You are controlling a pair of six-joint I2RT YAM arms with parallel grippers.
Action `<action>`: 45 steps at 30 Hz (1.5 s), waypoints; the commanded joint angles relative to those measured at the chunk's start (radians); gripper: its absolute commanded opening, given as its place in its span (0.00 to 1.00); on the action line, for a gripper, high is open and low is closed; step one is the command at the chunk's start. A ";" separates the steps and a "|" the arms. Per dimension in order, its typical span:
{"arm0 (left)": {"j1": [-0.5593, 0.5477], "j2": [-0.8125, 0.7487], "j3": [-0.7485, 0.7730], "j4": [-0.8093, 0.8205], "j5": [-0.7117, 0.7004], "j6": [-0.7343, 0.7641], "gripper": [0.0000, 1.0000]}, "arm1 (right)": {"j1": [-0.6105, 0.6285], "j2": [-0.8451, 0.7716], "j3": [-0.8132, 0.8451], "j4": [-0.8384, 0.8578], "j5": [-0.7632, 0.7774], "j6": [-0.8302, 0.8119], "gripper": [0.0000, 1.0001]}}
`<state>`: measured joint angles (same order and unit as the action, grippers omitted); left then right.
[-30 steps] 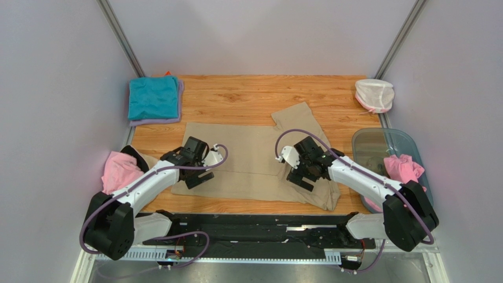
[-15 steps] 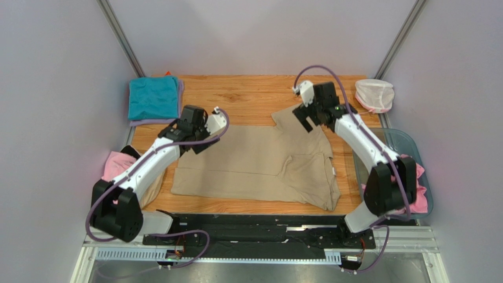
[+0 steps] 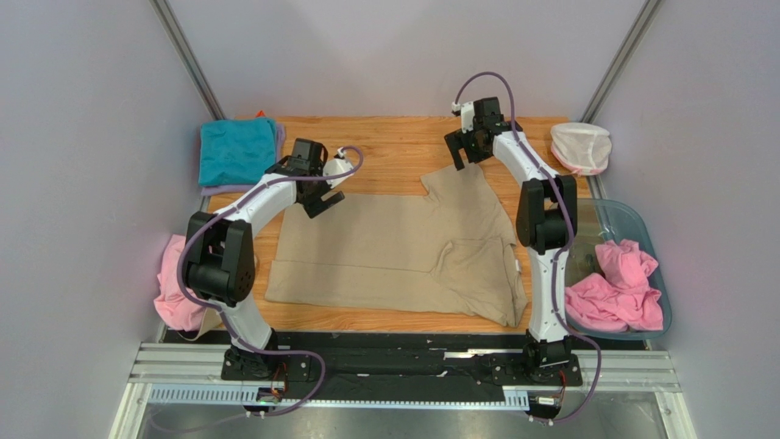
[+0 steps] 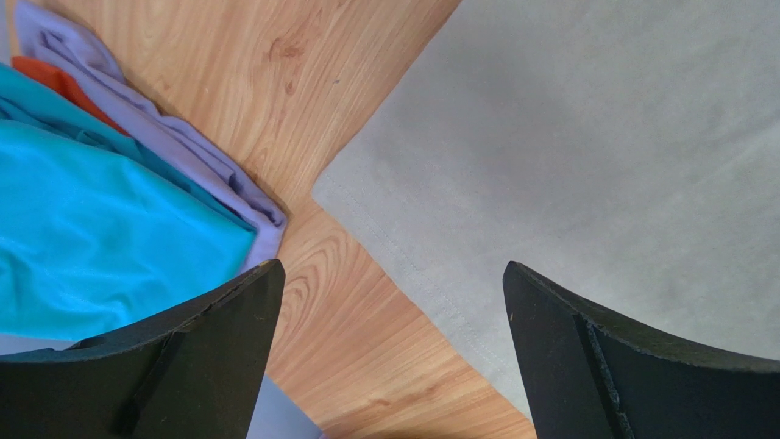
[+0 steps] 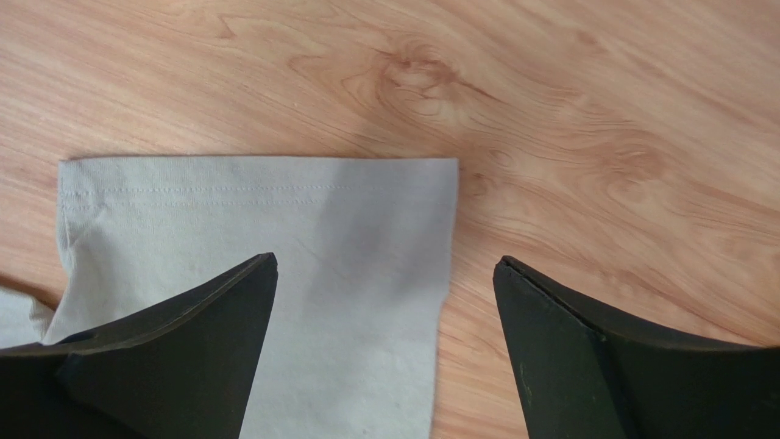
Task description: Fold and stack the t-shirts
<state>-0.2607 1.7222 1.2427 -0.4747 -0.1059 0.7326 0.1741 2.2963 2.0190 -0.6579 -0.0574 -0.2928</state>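
Note:
The large tan t-shirt point(image 3: 394, 247) lies spread flat on the wooden table, one sleeve pointing to the far side. My left gripper point(image 3: 322, 195) is open and empty above the shirt's far-left corner point(image 4: 595, 137); in the left wrist view its jaws point(image 4: 392, 274) straddle bare wood and the hem. My right gripper point(image 3: 462, 153) is open and empty over the sleeve end point(image 5: 302, 238), and in the right wrist view point(image 5: 384, 265) its jaws straddle the sleeve's right edge. A folded teal shirt point(image 3: 236, 151) lies on a lilac one point(image 4: 183, 155) at the back left. Pink shirts lie at the left edge point(image 3: 174, 283) and in the tub point(image 3: 618, 283).
A clear bluish tub point(image 3: 586, 219) stands at the right edge. A white net pouch point(image 3: 580, 146) sits at the back right corner. Something orange-red point(image 4: 55, 82) peeks out between the teal and lilac shirts. Grey walls close in on both sides.
Both arms have stretched toward the far side: the left gripper from the shirt's near left part to its far-left corner, the right from the near right part to the sleeve end.

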 commanded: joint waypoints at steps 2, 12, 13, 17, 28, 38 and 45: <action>0.032 0.054 0.093 0.008 0.044 0.043 0.98 | -0.022 0.080 0.127 -0.008 -0.078 0.087 0.93; 0.049 0.143 0.199 -0.059 0.063 0.094 0.97 | -0.042 0.133 0.139 0.024 -0.111 0.080 0.92; 0.049 0.149 0.207 -0.061 0.063 0.099 0.97 | -0.047 0.140 0.141 0.023 -0.117 0.080 0.92; 0.057 0.180 0.250 -0.079 0.067 0.110 0.96 | -0.047 0.160 0.155 0.021 -0.136 0.083 0.91; 0.061 0.195 0.273 -0.096 0.066 0.119 0.95 | -0.050 0.198 0.188 0.017 -0.165 0.060 0.81; 0.075 0.198 0.251 -0.082 0.049 0.137 0.94 | -0.048 0.196 0.173 0.011 -0.159 0.046 0.26; 0.121 0.234 0.276 -0.107 0.099 0.125 0.93 | -0.050 0.160 0.112 0.026 -0.150 0.034 0.00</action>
<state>-0.1776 1.9278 1.4815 -0.5644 -0.0589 0.8524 0.1265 2.4866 2.1647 -0.6556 -0.2104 -0.2417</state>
